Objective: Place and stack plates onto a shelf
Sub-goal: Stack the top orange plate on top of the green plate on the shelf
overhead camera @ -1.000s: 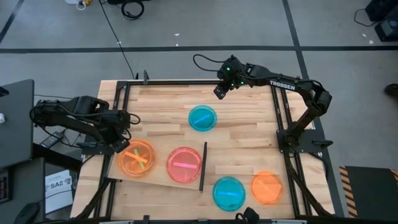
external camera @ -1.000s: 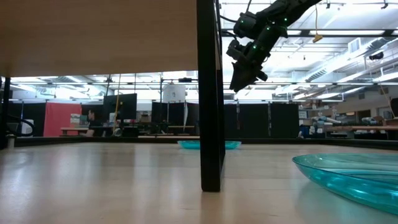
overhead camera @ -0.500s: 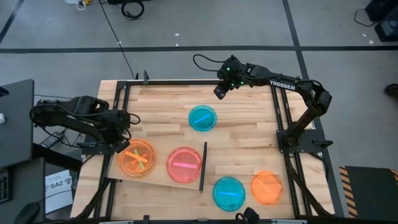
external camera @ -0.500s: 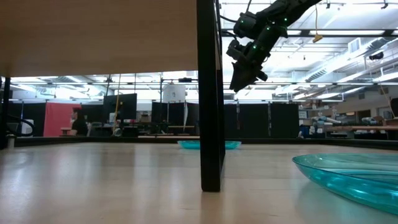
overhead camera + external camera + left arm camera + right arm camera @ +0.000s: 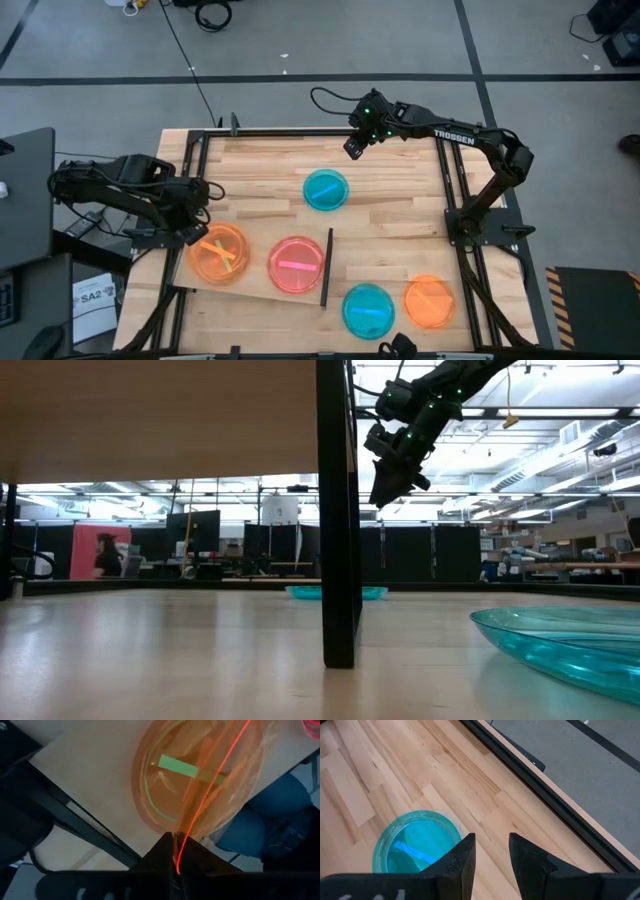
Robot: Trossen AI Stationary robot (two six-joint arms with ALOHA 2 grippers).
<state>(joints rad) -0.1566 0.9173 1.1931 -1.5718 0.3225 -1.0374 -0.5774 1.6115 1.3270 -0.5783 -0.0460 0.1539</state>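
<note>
My left gripper [image 5: 203,236] is shut on an orange plate [image 5: 219,253] over the left end of the shelf [image 5: 252,284], a pale panel with a black upright strip [image 5: 326,266]. In the left wrist view a second orange plate [image 5: 165,785] with a green strip lies on the panel under the held one. A pink plate [image 5: 296,264] rests on the shelf beside them. My right gripper [image 5: 353,148] hangs open above the table's far part, just beyond a blue plate [image 5: 326,190] lying flat on the tabletop. Another blue plate [image 5: 368,310] and an orange plate [image 5: 430,301] lie near the front right. My left gripper pinches the upper orange plate by its rim [image 5: 178,851] between both fingers, on the plate's left side. The fingers come from the table's left, slanting down. The plate lies over the lower orange plate; whether it rests on it I cannot tell.
The low view shows the shelf's underside [image 5: 160,420] above the black strip [image 5: 338,510], the near blue plate [image 5: 565,645] at the right and the right gripper [image 5: 388,488] high up. Black frame rails [image 5: 452,190] run along the table's sides. A person walks far behind the table.
</note>
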